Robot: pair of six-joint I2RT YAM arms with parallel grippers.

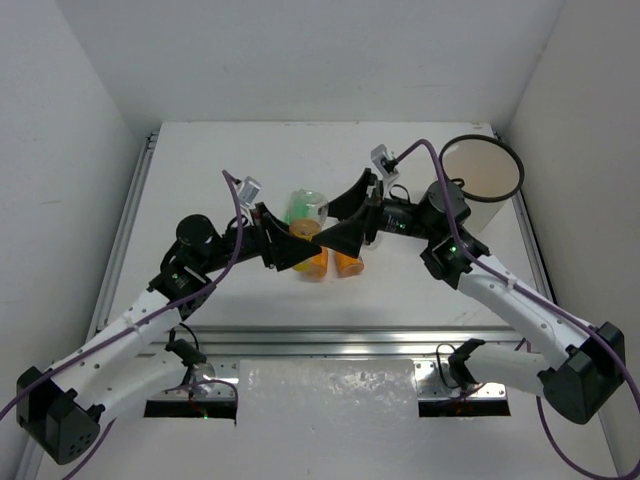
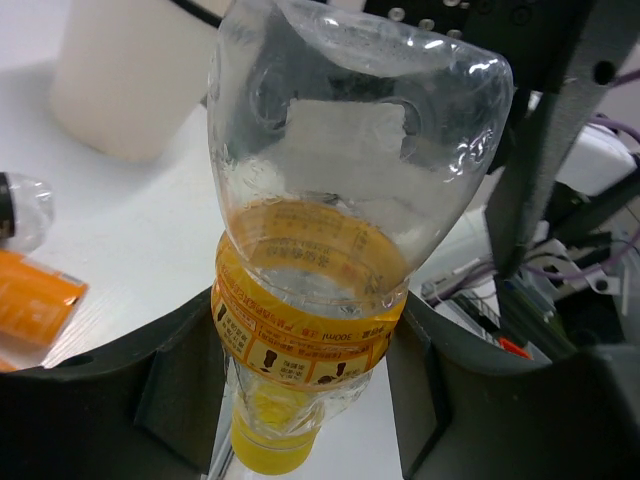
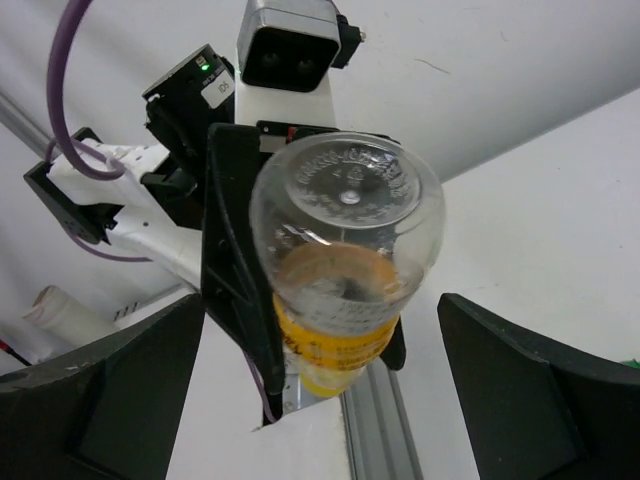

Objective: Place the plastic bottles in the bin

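My left gripper [image 1: 288,246] is shut on a small clear bottle [image 1: 309,212] with a yellow label and yellow cap. In the left wrist view the bottle [image 2: 330,200] hangs cap down between my fingers [image 2: 190,380], above the table. My right gripper [image 1: 346,220] is open and faces it closely. In the right wrist view the bottle [image 3: 345,250] sits in the gap between the wide-open right fingers [image 3: 100,400], touching neither. Two orange bottles [image 1: 316,264] [image 1: 350,263] lie below the grippers. The cream bin [image 1: 480,178] stands at the far right and also shows in the left wrist view [image 2: 130,80].
In the left wrist view an orange bottle [image 2: 30,300] and part of a clear bottle with a black cap [image 2: 15,210] lie on the table at the left. A bit of green [image 1: 296,211] shows behind the held bottle. A metal rail [image 1: 320,335] runs along the near edge.
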